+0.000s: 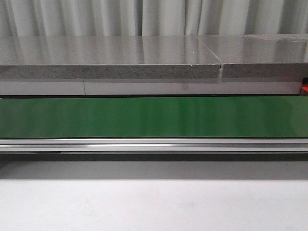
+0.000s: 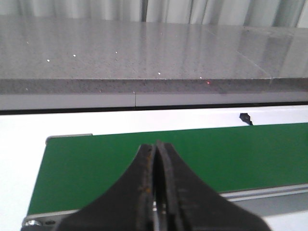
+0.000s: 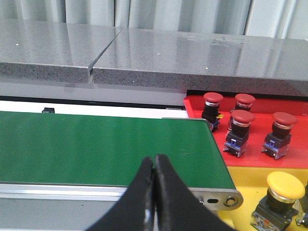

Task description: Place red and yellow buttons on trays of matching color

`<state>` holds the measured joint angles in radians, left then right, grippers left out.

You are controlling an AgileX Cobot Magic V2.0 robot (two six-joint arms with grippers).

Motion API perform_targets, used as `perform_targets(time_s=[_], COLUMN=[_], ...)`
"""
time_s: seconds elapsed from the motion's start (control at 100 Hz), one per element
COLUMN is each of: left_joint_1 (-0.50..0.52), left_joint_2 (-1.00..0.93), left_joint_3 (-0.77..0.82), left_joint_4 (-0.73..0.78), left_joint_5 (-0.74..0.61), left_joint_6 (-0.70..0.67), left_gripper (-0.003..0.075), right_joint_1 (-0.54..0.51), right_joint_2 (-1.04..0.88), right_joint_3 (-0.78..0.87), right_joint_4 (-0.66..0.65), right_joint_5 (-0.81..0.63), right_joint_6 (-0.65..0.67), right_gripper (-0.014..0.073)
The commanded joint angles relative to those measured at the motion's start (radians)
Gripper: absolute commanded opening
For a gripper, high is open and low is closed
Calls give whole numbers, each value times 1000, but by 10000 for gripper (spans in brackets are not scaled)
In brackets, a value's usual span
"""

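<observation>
Risk assessment: no button lies on the long green conveyor belt (image 1: 154, 117) in any view, so neither arm has a piece to collect at this moment. Judged hazard: a button arriving at the belt's right end, near the grey end roller (image 3: 219, 197), could run off the end and drop unsorted into the trays there. Cause would be both grippers standing pressed together rather than spread ready. A second hazard, also a judgement: setting a new button down onto those already standing would knock them over, since the red tray's stock is closely grouped.

Grippers: the left black gripper (image 2: 156, 154) has its fingers closed together with nothing between them, poised above the belt's left end. The right black gripper (image 3: 155, 166) is likewise closed and empty, above the belt's near edge.

Containers: the red plastic tray (image 3: 255, 161) sits at 3 o'clock of the belt's right end and holds four red mushroom-head push buttons (image 3: 242, 117), all upright. The yellow plastic tray (image 3: 240, 175) adjoins it on the near side, at 4 o'clock of the belt end, holding at least two push buttons, one with its yellow mushroom head in full view and another cut off by the frame edge; more may lie beyond the frame edge, I cannot tell.
</observation>
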<state>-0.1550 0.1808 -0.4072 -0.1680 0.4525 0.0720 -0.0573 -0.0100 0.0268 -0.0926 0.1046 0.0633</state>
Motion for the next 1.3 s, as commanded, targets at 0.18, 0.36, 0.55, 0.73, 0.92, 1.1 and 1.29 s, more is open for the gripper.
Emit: perform_targets(time_s=[0.18,0.36,0.55,0.73,0.92,1.1,1.29], left_joint_1=[35,102,139,141,141,141,141], left_joint_2=[-13,-78,-150,-200,-215,-215,-215], left_joint_3=[88,201,321,416,453,453,453], left_joint_4=[62,62,60,59,59,59,59], left_joint_5=[-271,-330,-363,-452,-462,-464,-464], left_joint_6=[-1,-1,-6,-13,-13,-13,-13], left_gripper=[-19,-19,-19,-19,-19,-19,-19], right_joint_1=[1,1,1,1,1,1,1], right_joint_2=[-20,-20,-20,-20,-20,-20,-20], right_joint_3=[-14,-14,-14,-14,-14,-14,-14], right_joint_4=[-3,-3,-3,-3,-3,-3,-3], right_joint_5=[-80,-79,-79,-79,-75,-74,-74], right_joint_6=[-3,-3,-3,-3,-3,-3,-3], right_gripper=[-67,-67,-67,-67,-67,-67,-67])
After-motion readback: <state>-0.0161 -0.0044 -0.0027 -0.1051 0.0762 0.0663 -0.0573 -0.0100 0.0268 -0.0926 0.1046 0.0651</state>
